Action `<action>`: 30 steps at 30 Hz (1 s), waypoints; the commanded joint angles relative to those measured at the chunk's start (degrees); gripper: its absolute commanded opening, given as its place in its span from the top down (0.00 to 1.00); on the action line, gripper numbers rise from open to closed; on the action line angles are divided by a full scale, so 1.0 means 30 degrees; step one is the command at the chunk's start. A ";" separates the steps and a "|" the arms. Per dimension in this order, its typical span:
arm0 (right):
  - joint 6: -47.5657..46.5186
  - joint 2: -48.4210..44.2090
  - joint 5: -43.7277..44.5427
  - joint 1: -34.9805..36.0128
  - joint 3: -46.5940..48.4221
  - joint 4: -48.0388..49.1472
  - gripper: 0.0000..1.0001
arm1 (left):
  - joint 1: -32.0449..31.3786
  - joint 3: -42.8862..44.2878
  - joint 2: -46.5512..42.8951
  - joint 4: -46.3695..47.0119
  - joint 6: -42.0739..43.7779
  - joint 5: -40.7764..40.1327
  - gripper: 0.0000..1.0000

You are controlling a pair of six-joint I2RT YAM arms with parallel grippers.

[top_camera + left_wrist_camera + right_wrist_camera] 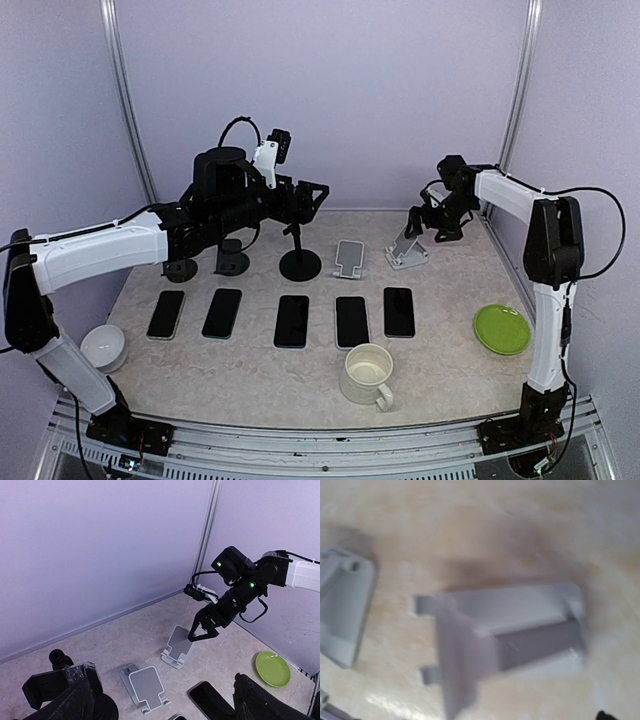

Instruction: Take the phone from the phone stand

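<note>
Five phones [292,320] are laid flat in a row on the table [450,385], screens dark and facing up. The rightmost phone [399,311] lies just in front of the right white stand [405,250]. No phone is seen on that stand or on the second white stand [348,258] beside it. The task's phone is therefore judged to be off its stand and down on the table, though which of the five it is cannot be told.

The right tool [204,636] hangs above the right white stand with its fingers spread and nothing between them. The left tool [312,198] is held wide apart and empty, over the black stands [300,262] at the back left.

A phone is expected to handle as a thin, stiff slab, fairly dense, with smooth glass that is slippery and easily cracked. It is best taken across its narrow width, by the two long edges, near the middle. Lying flat, only thin edges are offered. No brand, label or writing can be read on anything.
</note>
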 commanded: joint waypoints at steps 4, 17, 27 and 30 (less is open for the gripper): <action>0.5338 -0.3059 0.2249 0.1507 -0.5030 0.3719 0.00 | 0.0113 -0.0444 -0.0743 0.0553 -0.0065 -0.0074 0.05; 1.1303 -0.0106 0.7713 0.4140 -0.2877 0.3310 0.00 | 0.0113 -0.0622 -0.1143 0.0151 -0.0092 -0.0260 0.05; 1.3131 0.1694 0.9335 0.4632 -0.2168 0.3417 0.02 | 0.0109 -0.0667 -0.1367 -0.0487 0.0024 -0.0358 0.05; 1.3218 0.1760 0.9587 0.4635 -0.2383 0.3154 0.04 | 0.0113 -0.0629 -0.1360 -0.0640 0.0183 -0.0365 0.05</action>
